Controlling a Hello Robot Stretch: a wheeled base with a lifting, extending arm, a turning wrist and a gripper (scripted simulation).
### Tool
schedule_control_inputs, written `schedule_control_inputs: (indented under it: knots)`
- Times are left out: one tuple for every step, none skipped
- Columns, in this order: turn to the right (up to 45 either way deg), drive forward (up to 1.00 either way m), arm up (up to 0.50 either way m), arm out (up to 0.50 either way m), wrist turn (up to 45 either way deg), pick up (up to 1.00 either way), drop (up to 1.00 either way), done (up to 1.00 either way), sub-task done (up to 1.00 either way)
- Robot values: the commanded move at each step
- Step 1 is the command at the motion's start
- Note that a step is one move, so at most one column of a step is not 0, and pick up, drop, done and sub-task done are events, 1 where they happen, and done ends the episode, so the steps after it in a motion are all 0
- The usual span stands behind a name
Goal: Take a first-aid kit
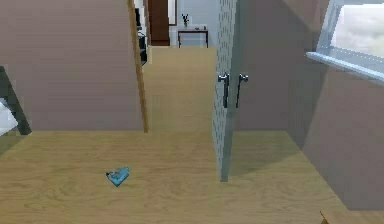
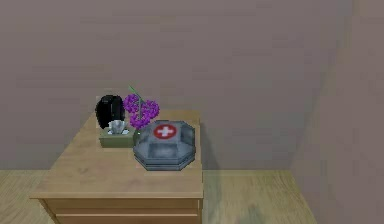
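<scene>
Nearest you in the forward view, a small blue crumpled thing [image 1: 118, 177] lies on the wood floor [image 1: 180, 195], left of middle. Beyond it a grey door [image 1: 228, 90] stands edge-on with paired handles. Between it and the wall corner [image 1: 140, 70] on the left, an open passage runs far back to a small table [image 1: 193, 36]. A window [image 1: 355, 35] sits high on the right.

Look to the arm side view for the first-aid kit [image 2: 167, 145]: grey, eight-sided, red cross on top, resting on the right half of a wooden cabinet [image 2: 85, 180], close to its right edge. Just behind it to the left stand a black object [image 2: 108, 110] and purple flowers [image 2: 143, 107]. How the gripper's fingers stand you cannot tell.
</scene>
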Motion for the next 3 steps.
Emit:
schedule_control_inputs:
  knots:
    - [0.0,0.0,0.5,0.0,0.0,0.0,0.0,0.0,0.0]
    - [0.0,0.0,0.28,0.0,0.0,0.0,0.0,0.0,0.0]
    - [0.0,0.0,0.0,0.36,0.0,0.0,0.0,0.0,0.0]
